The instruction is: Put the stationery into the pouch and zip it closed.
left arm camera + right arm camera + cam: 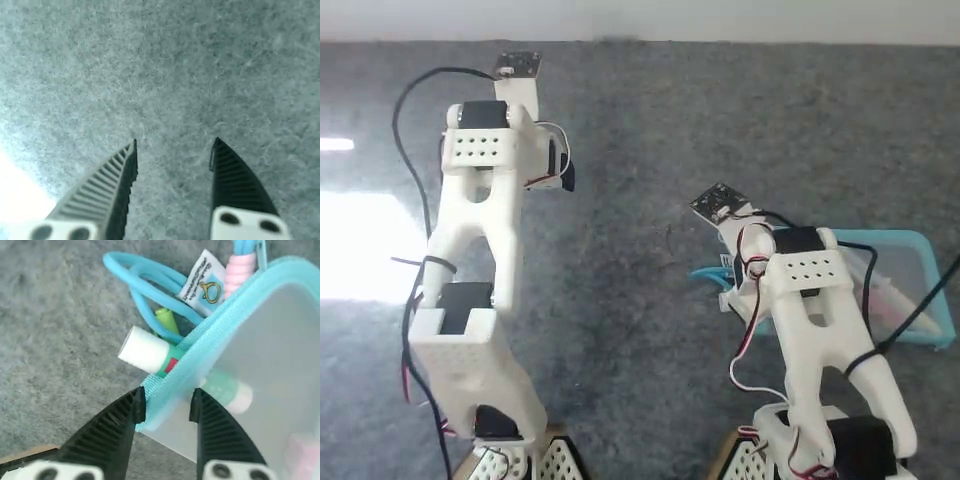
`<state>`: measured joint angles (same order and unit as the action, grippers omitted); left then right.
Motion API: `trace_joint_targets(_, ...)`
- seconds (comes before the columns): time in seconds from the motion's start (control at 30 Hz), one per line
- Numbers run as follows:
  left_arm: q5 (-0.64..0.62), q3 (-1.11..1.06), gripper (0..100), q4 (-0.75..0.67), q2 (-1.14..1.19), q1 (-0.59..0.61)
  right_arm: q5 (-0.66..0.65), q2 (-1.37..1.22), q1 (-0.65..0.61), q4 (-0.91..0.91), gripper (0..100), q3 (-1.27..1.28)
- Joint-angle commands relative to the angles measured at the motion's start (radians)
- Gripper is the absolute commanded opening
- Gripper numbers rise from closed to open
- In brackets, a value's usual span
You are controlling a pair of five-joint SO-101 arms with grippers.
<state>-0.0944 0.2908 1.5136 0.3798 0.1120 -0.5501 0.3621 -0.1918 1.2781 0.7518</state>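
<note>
A translucent pouch with a teal zipper rim lies at the table's right side. A glue stick with a white cap and green body pokes halfway out of its open mouth, beside a green pen tip. A teal cord, a white tag and a pink piece hang at that end. My right gripper straddles the pouch's corner, part open over its zipper edge. My left gripper hangs open over bare grey felt at the far left, nothing between its fingers.
Grey felt covers the table. A bright glare patch lies at the left edge. Both arm bases stand at the near edge. Something pink shows through the pouch wall.
</note>
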Motion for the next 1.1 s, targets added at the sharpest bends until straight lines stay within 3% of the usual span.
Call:
trace_joint_targets(0.0,0.011,0.005,22,-0.015,-0.012,-0.005,-0.057,0.007,0.008,0.001,18.4,0.046)
trace_joint_targets(0.37,0.012,0.005,22,-0.014,-0.012,-0.005,-0.089,-0.001,-0.042,-0.084,18.3,0.195)
trace_joint_targets(0.53,0.012,0.005,22,-0.014,-0.012,-0.005,-0.084,-0.001,0.045,-0.137,17.3,0.209)
trace_joint_targets(0.7,0.012,0.005,22,-0.015,-0.012,-0.006,-0.092,-0.001,0.124,-0.199,6.3,0.249)
trace_joint_targets(0.77,0.012,0.005,22,-0.015,-0.012,-0.008,-0.126,0.001,0.12,-0.209,8.4,0.275)
trace_joint_targets(0.93,0.012,0.005,22,-0.017,-0.011,-0.005,-0.14,0.016,0.01,-0.14,20.7,0.298)
trace_joint_targets(1.07,0.012,0.005,22,-0.017,-0.011,-0.003,-0.087,0.096,-0.096,-0.096,21.2,0.298)
